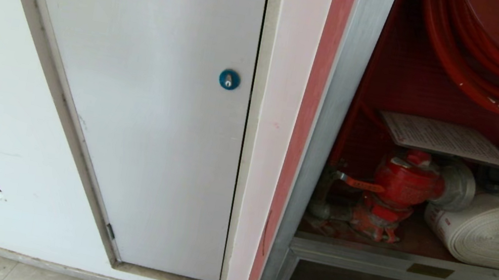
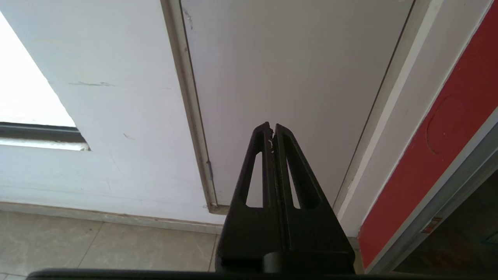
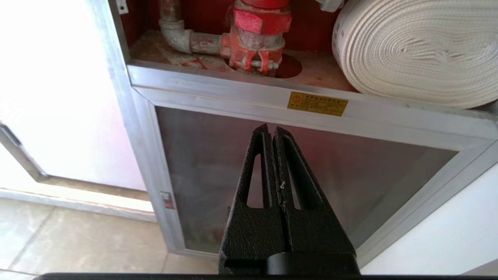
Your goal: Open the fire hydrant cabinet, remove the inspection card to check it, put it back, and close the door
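The red floor inside the open fire hydrant cabinet carries a red valve at its left and a white rolled hose lying on its side at the right. The whitish inspection card rests flat on top of the valve.

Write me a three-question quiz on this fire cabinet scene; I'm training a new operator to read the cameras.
1. True or false: the inspection card lies on the floor outside the fire hydrant cabinet.
2. What lies right of the red valve in the head view? A) white rolled hose B) a bucket C) a fire extinguisher
3. Fill in: the right gripper is ____ and points at the dark glass panel below the shelf.

Key:
1. False; it rests above the valve inside the cabinet.
2. A, the white rolled hose.
3. Shut, holding nothing.
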Tool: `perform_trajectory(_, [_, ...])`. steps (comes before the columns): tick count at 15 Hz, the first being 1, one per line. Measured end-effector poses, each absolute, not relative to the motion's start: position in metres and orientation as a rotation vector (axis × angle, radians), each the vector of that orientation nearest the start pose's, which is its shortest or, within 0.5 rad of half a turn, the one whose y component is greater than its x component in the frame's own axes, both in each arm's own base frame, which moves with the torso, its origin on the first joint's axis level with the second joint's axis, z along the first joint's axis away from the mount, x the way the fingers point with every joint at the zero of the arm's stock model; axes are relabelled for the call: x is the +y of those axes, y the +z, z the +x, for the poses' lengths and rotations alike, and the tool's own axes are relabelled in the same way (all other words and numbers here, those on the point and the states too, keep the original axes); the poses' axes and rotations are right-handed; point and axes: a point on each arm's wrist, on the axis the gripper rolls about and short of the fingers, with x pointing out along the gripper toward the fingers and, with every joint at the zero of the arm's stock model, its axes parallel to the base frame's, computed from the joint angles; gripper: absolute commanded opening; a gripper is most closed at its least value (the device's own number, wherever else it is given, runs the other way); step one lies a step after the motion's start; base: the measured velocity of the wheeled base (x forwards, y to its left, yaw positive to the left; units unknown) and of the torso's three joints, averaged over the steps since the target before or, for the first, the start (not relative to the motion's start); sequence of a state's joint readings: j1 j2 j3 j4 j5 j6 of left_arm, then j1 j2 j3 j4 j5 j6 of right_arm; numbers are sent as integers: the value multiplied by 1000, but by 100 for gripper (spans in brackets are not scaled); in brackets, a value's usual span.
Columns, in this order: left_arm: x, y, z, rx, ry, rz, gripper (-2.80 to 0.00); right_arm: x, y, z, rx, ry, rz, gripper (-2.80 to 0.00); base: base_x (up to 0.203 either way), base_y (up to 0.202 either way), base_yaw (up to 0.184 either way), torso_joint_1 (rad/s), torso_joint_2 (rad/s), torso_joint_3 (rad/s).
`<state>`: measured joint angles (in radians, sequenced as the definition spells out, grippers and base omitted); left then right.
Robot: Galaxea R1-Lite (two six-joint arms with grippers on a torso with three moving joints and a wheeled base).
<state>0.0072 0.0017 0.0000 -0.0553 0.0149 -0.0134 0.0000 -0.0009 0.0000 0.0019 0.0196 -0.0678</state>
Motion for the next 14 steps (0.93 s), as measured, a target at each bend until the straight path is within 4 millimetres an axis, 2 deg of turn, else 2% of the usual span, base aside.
perform_trajectory(3, [0,81,-23,-54,22,-14,-280,0,75,-23,-1,11,-7,-280,0,0,0,0,0,0])
perform_trajectory(14, [0,81,-23,-54,22,-13,-280,0,75,-23,-1,10,-4,-280,0,0,0,0,0,0])
